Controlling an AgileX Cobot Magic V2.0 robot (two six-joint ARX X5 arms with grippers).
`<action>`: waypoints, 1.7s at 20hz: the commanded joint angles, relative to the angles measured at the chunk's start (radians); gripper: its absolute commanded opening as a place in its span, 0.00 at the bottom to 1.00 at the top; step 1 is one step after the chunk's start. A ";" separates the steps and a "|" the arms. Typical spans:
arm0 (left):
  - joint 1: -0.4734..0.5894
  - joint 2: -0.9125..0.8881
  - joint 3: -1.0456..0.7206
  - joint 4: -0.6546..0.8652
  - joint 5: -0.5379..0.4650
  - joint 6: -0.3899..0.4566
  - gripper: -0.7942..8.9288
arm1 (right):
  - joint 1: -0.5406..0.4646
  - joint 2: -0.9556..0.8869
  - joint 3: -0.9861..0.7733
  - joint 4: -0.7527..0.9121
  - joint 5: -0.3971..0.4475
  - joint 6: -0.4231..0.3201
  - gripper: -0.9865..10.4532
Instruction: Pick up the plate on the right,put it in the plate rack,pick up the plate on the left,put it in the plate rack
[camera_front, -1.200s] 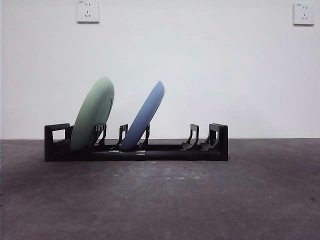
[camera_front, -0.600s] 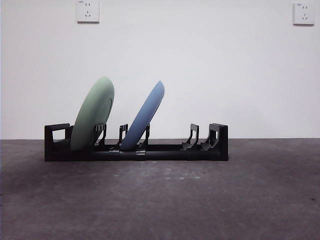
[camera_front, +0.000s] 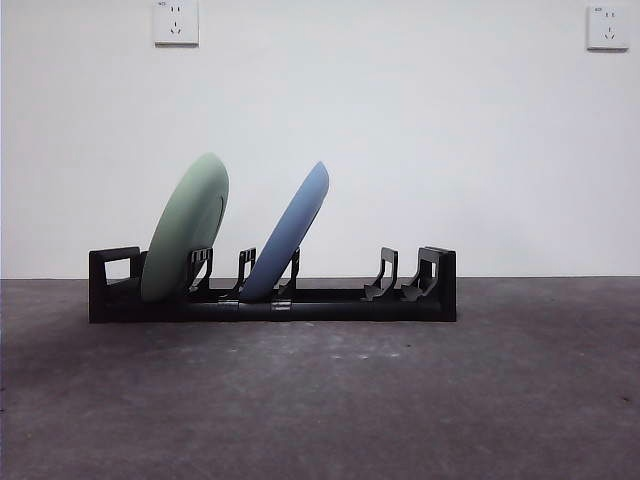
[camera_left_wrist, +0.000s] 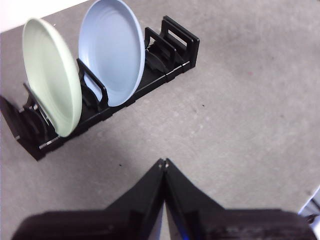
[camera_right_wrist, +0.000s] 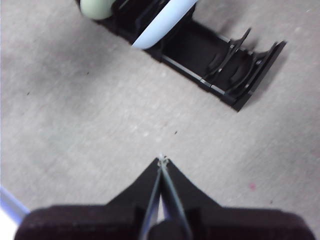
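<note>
The black plate rack (camera_front: 330, 305) stands across the grey table in the front view. A pale green plate (camera_front: 185, 228) leans in its left slots, and a light blue plate (camera_front: 290, 230) leans in the slots beside it. Both plates show in the left wrist view, green plate (camera_left_wrist: 52, 75) and blue plate (camera_left_wrist: 112, 50), standing in the plate rack (camera_left_wrist: 172, 47). My left gripper (camera_left_wrist: 163, 162) is shut and empty, well back from the rack. My right gripper (camera_right_wrist: 161, 160) is shut and empty too, away from the plate rack (camera_right_wrist: 220, 62); the blue plate (camera_right_wrist: 160, 20) and green plate (camera_right_wrist: 97, 7) show only in part.
The rack's right-hand slots (camera_front: 405, 280) hold nothing. A white wall with two sockets (camera_front: 176, 22) rises behind the table. Neither arm appears in the front view.
</note>
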 joint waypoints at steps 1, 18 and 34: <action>0.005 0.011 -0.002 0.088 -0.006 0.052 0.08 | 0.000 -0.001 -0.010 0.019 0.012 0.005 0.09; 0.647 -0.359 -0.288 0.558 0.281 0.301 0.08 | 0.000 -0.001 -0.010 0.035 0.019 0.005 0.09; 0.557 -0.782 -1.041 0.811 0.090 0.051 0.08 | 0.000 -0.001 -0.010 0.035 0.019 0.005 0.09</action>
